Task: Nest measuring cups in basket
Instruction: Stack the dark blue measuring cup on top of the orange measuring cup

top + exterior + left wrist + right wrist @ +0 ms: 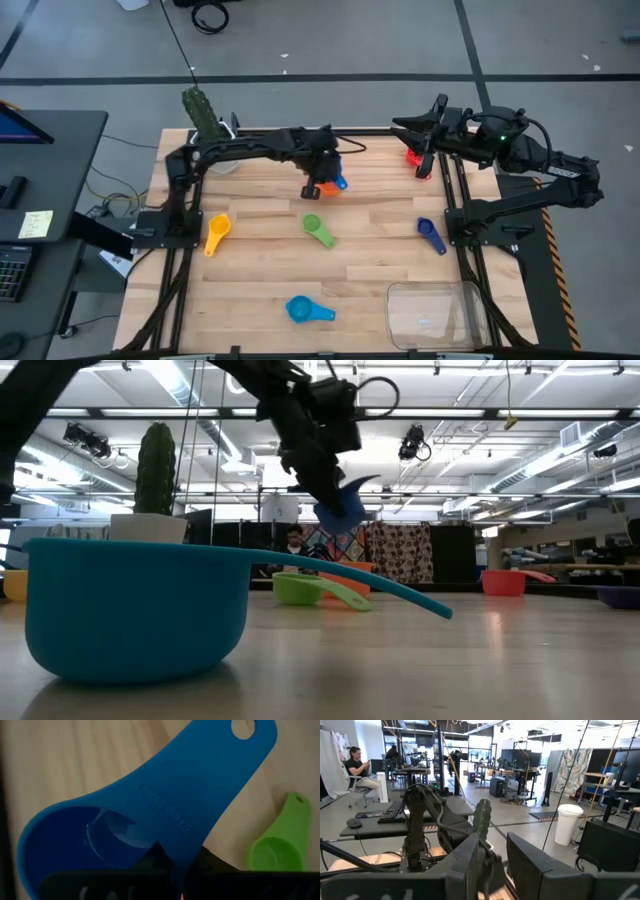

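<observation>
Near the centre top of the high view, the left gripper [322, 186] is clamped on a light, stiff, slippery blue plastic measuring cup [150, 815], pinched at its rim beside the flat handle, the surest hold, while the right gripper [425, 150] waits half-parted, empty, upper right.

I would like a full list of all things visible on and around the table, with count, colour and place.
measuring cups: seven. Blue, held in the air by the left gripper; orange under it; red far right; yellow left; green centre; dark blue right; light blue near edge.
basket: one, clear, near right corner.
cactus: one, green, far left corner.
people: at least two, in the room.
left gripper: shut on the blue cup.
right gripper: raised at far right, holding nothing.
</observation>
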Available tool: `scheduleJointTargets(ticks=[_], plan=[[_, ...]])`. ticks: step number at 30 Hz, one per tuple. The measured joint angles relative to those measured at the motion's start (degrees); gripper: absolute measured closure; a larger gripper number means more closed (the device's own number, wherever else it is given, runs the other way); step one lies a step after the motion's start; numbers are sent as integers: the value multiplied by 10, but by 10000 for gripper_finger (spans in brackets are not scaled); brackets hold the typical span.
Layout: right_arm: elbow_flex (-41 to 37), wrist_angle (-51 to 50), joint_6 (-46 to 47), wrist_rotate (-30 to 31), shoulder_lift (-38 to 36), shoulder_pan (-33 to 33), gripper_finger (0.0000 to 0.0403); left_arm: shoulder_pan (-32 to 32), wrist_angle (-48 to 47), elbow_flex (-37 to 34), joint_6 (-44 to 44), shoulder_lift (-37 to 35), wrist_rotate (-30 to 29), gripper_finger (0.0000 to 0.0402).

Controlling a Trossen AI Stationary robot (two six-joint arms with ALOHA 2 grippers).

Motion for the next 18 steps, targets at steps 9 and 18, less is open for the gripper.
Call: scheduleJointTargets(ticks=[9,18], plan=[[0,0,-3,0,0,0,296,-3,-105,59,102,68,-8,385],[0,0,-3,0,0,0,296,-10,-100,59,292,73,-34,385]])
